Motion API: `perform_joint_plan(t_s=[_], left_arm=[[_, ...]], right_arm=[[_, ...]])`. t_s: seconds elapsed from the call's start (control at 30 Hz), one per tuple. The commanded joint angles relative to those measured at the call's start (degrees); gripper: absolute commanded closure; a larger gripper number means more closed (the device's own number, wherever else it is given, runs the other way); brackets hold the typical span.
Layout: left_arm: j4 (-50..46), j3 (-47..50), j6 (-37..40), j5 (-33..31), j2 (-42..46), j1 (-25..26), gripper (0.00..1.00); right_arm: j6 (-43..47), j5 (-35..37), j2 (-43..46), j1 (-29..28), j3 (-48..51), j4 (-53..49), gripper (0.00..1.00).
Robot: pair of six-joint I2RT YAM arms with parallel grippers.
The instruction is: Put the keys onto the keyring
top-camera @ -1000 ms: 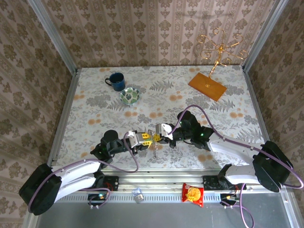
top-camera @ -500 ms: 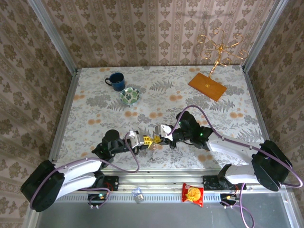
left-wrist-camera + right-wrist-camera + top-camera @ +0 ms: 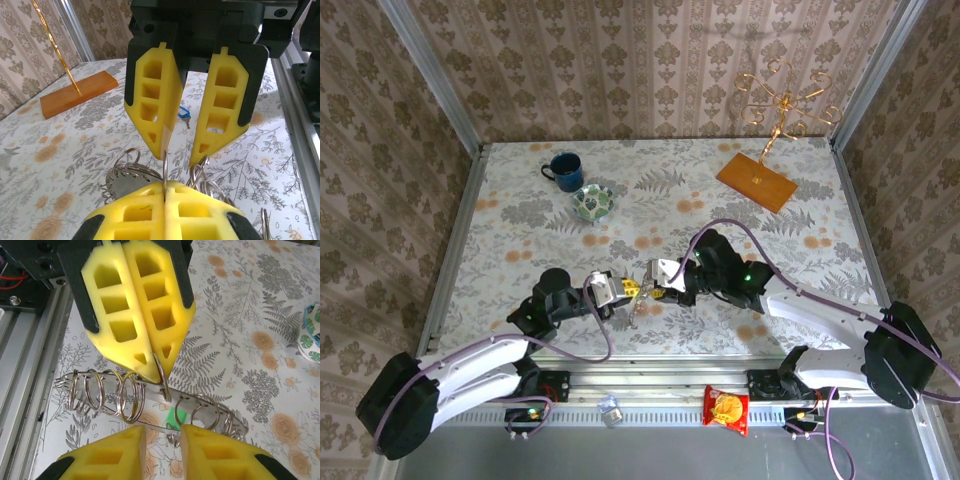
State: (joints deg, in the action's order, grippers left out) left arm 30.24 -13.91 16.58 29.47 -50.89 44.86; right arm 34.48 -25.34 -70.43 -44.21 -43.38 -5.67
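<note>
The keyring [image 3: 150, 390], a flat metal band strung with several small wire rings, hangs well above the table between both grippers. My left gripper [image 3: 165, 186] is shut on a thin ring of it, and from the right wrist its closed yellow fingers [image 3: 135, 315] pinch that ring from above. My right gripper [image 3: 162, 440] stands open, its fingertips just short of the band without gripping. A green tag [image 3: 176, 417] of one of the keys shows behind the band. The blue-tagged key [image 3: 183, 112] lies on the table beyond. From above, the left gripper [image 3: 620, 290] and right gripper [image 3: 655, 281] meet tip to tip.
A blue mug [image 3: 563, 170] and a green-patterned bowl [image 3: 593, 202] stand at the back left. A gold wire stand on an orange wooden base [image 3: 757, 181] is at the back right. A red snack packet [image 3: 727, 409] lies on the front rail.
The left gripper has closed on the keyring's thin ring. The right gripper, shut before, has opened off the keyring. Both have barely shifted.
</note>
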Motion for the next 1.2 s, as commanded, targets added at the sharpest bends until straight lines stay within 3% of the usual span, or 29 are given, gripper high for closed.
perform_joint_plan(t_s=[0.0, 0.3, 0.77, 1.17], left_arm=[[-8.7, -4.1, 5.5, -2.0, 1.8, 0.6, 1.00], [-16.5, -8.4, 9.8, -1.3, 1.0, 1.2, 1.00], [-16.4, -9.8, 10.2, -0.3, -1.0, 1.4, 1.00], [-16.3, -10.3, 9.8, 0.7, -1.3, 1.4, 1.00]], right_arm=[[2.0, 2.6, 0.9, -0.5, -2.7, -3.9, 0.74], [2.9, 1.4, 0.5, -0.9, -3.9, -2.4, 0.74], [3.3, -1.8, -2.4, -2.2, -4.5, -1.0, 0.75], [3.7, 1.6, -3.9, -2.5, -4.4, -0.1, 0.84]])
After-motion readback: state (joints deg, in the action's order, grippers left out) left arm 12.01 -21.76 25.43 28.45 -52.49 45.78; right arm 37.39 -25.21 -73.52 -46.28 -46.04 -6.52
